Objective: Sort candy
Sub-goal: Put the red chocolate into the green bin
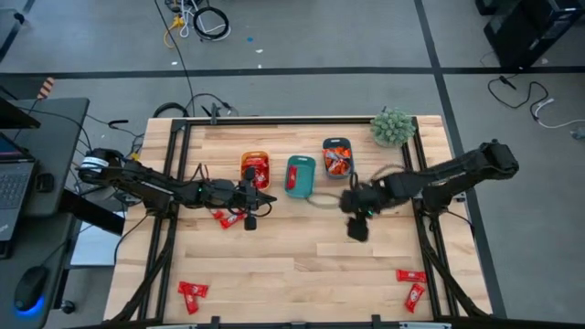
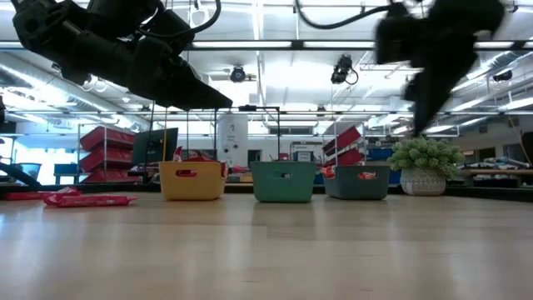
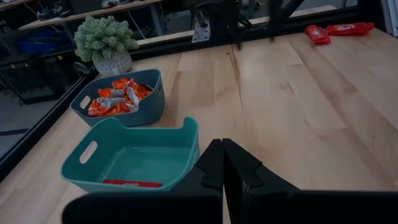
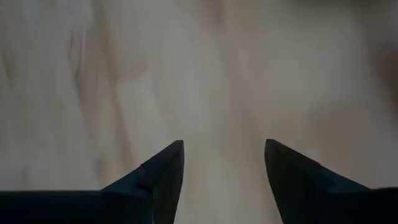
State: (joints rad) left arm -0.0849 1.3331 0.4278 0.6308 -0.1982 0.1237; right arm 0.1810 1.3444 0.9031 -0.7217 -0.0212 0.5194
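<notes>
We see the candy (image 1: 193, 292) scattered in several spots on the wooden table (image 1: 302, 265). Two red pieces lie at the near left corner, one running roughly left to right, the other roughly front to back. Two more (image 1: 413, 285) lie at the near right corner, one lengthwise across the table, the other tilted diagonally. A further pair (image 1: 228, 218) rests just under the left gripper (image 1: 250, 203), angled. More fills the yellow bin (image 1: 255, 169) and the grey-blue bin (image 1: 337, 157); one flat piece (image 3: 132, 183) lies along the floor of the teal bin (image 1: 300, 175).

The left gripper hangs beside the yellow bin, its fingers pressed together on nothing. The right gripper (image 1: 356, 219) hovers over bare wood near the teal bin, fingers (image 4: 163, 169) spread apart and empty.
</notes>
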